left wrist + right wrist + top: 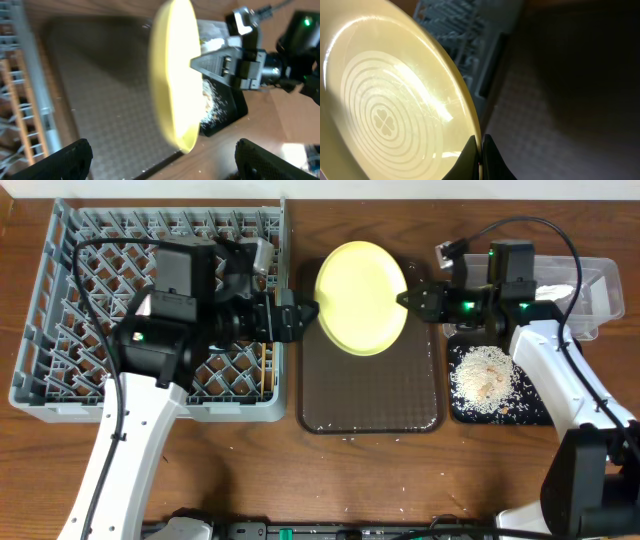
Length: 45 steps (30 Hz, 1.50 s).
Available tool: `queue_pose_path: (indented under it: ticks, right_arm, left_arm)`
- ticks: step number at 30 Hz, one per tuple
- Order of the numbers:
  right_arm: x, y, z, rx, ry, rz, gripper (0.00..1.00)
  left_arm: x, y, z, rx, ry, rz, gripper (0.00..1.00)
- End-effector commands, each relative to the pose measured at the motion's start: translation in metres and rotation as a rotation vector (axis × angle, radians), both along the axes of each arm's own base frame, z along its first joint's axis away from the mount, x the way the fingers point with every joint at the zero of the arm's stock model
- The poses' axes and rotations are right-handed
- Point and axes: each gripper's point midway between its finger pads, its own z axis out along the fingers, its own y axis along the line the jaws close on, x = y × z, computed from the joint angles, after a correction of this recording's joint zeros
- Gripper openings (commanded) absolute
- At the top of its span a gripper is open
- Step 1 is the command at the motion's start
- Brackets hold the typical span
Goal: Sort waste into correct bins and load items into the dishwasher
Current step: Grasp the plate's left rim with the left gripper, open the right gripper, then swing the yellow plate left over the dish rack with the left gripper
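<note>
Brown tray (370, 390) beneath edge-held plate (361, 297)

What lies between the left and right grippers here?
The yellow plate, tilted up over the brown tray. The right gripper is shut on its right rim; the left gripper stands open near its left rim. The overhead view shows this.

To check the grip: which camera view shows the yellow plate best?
The overhead view: the whole yellow plate shows over the brown tray, the right gripper with jaws shut on its rim. The left wrist view shows it edge-on and blurred; the right wrist view, only part of its ringed face.
</note>
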Motion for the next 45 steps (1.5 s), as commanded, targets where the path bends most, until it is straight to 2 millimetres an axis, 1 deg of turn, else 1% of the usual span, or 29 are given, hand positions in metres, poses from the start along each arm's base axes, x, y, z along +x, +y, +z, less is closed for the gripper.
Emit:
queue_pose_path:
  ticks: [1,6,8,10,13,14,15,16,18,20,21,23,24,26,27,28,29,30,32,34,36,38,40,41,43,45]
  right_arm:
    - [-0.014,0.022,0.02,0.029,-0.065,0.09,0.01]
    - [-0.028,0.043,0.032,0.071,-0.095,0.17,0.01]
    - [-0.032,0.05,0.037,0.095,-0.11,0.203,0.01]
    - [-0.036,0.056,0.043,0.119,-0.124,0.234,0.01]
    - [-0.04,0.061,0.05,0.152,-0.139,0.269,0.01]
    - [-0.041,0.062,0.052,0.156,-0.146,0.275,0.01]
    - [-0.041,0.063,0.052,0.159,-0.15,0.279,0.01]
    - [-0.041,0.063,0.052,0.159,-0.15,0.279,0.01]
    - [-0.041,0.063,0.052,0.159,-0.15,0.279,0.01]
    - [-0.041,0.063,0.052,0.159,-0.15,0.279,0.01]
    - [-0.041,0.063,0.052,0.159,-0.15,0.279,0.01]
    - [-0.041,0.063,0.053,0.158,-0.152,0.279,0.01]
    - [-0.041,0.063,0.053,0.159,-0.153,0.279,0.01]
    - [-0.041,0.063,0.053,0.158,-0.154,0.279,0.02]
    - [-0.041,0.063,0.053,0.158,-0.154,0.278,0.07]
    - [-0.039,0.062,0.052,0.153,-0.154,0.271,0.2]
    - [-0.037,0.061,0.051,0.145,-0.156,0.261,0.35]
    - [-0.035,0.059,0.05,0.138,-0.157,0.251,0.41]
    - [-0.031,0.055,0.048,0.124,-0.16,0.227,0.5]
    - [-0.025,0.049,0.047,0.111,-0.162,0.201,0.54]
    - [-0.019,0.041,0.044,0.093,-0.165,0.168,0.54]
    - [-0.014,0.037,0.042,0.075,-0.168,0.141,0.56]
    - [-0.007,0.033,0.038,0.041,-0.171,0.104,0.58]
    - [-0.005,0.031,0.036,0.029,-0.173,0.091,0.59]
    - [0.0,0.028,0.032,-0.001,-0.177,0.059,0.6]
    - [0.004,0.025,0.03,-0.022,-0.179,0.036,0.61]
  left_arm:
    - [-0.005,-0.013,0.003,-0.005,-0.014,-0.055,0.92]
    - [-0.006,-0.016,0.002,0.0,-0.015,-0.061,0.92]
    - [-0.006,-0.015,0.002,0.0,-0.016,-0.06,0.9]
    - [-0.006,-0.016,0.002,0.0,-0.016,-0.061,0.82]
    - [-0.006,-0.016,0.002,0.0,-0.016,-0.061,0.67]
    - [-0.006,-0.016,0.002,0.0,-0.016,-0.06,0.61]
    - [-0.006,-0.016,0.002,0.0,-0.015,-0.06,0.52]
    - [-0.006,-0.016,0.002,0.0,-0.016,-0.06,0.47]
    - [-0.005,-0.016,0.003,-0.001,-0.021,-0.06,0.31]
    - [-0.004,-0.016,0.004,-0.003,-0.026,-0.06,0.26]
    - [-0.004,-0.016,0.004,-0.003,-0.029,-0.06,0.22]
    - [-0.002,-0.016,0.005,-0.005,-0.036,-0.06,0.19]
    - [-0.002,-0.017,0.006,-0.006,-0.04,-0.06,0.14]
    - [-0.001,-0.017,0.007,-0.006,-0.05,-0.063,0.09]
    - [0.0,-0.017,0.007,0.0,-0.063,-0.071,0.08]
    - [0.0,-0.017,0.008,0.011,-0.081,-0.085,0.08]
    - [0.001,-0.016,0.008,0.028,-0.099,-0.09,0.08]
    - [0.003,-0.01,0.006,0.056,-0.105,-0.065,0.08]
    - [0.009,0.006,0.002,0.139,-0.12,0.016,0.08]
    - [0.013,0.03,0.001,0.256,-0.154,0.1,0.08]
    - [0.013,0.058,0.008,0.385,-0.207,0.189,0.08]
    - [0.011,0.083,0.022,0.499,-0.277,0.26,0.08]
    - [0.005,0.114,0.044,0.637,-0.37,0.35,0.07]
    - [0.001,0.126,0.053,0.687,-0.4,0.388,0.08]
    - [-0.011,0.156,0.074,0.826,-0.464,0.476,0.08]
    - [-0.023,0.18,0.087,0.94,-0.488,0.544,0.08]
